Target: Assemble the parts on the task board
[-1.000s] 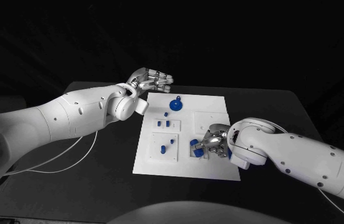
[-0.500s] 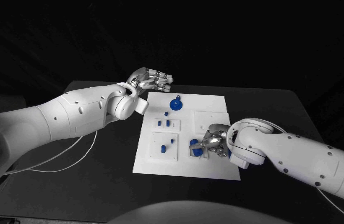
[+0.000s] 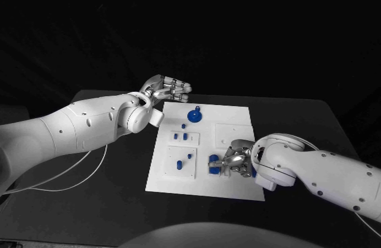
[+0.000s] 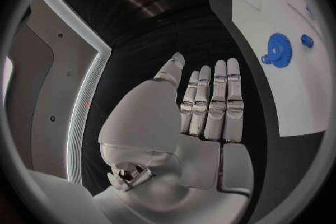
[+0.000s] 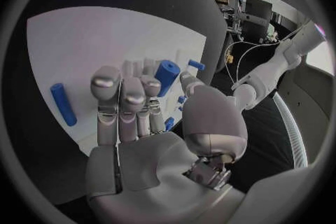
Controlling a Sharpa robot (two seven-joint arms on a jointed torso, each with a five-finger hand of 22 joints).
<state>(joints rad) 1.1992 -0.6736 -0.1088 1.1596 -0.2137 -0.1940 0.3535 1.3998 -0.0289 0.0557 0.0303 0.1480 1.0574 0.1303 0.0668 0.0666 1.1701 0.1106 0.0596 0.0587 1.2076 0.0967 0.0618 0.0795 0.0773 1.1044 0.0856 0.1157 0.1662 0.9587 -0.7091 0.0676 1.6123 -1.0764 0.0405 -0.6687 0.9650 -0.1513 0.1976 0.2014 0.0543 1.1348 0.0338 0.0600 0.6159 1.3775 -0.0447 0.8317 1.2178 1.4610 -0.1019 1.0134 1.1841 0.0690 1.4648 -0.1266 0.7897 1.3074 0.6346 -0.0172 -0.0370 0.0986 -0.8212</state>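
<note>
The white task board [image 3: 238, 121] lies mid-table. A blue gear [image 3: 194, 116] sits near its far edge, also seen as the gear [image 4: 279, 50]. Small blue pegs [image 3: 184, 126] stand behind a raised plate carrying two more blue parts [image 3: 181, 163]. My right hand [image 3: 237, 163] is low over the board's front right, fingers curled; it pinches a blue cylinder [image 3: 213, 160] between thumb and fingertips, tilted cylinder [image 5: 167, 74]. A blue rod [image 5: 63, 103] lies flat on the board beside that hand. My left hand [image 3: 167, 88] hovers past the board's far left corner, fingers [image 4: 210, 103] straight and together, holding nothing.
A white cable [image 3: 87, 171] loops on the black table under my left arm. Another raised white plate [image 3: 232, 131] sits on the board just behind my right hand. A small blue peg [image 4: 307, 40] stands next to the gear.
My right hand has crept slightly toward the board's front edge with the blue cylinder. The left hand has stayed in place.
</note>
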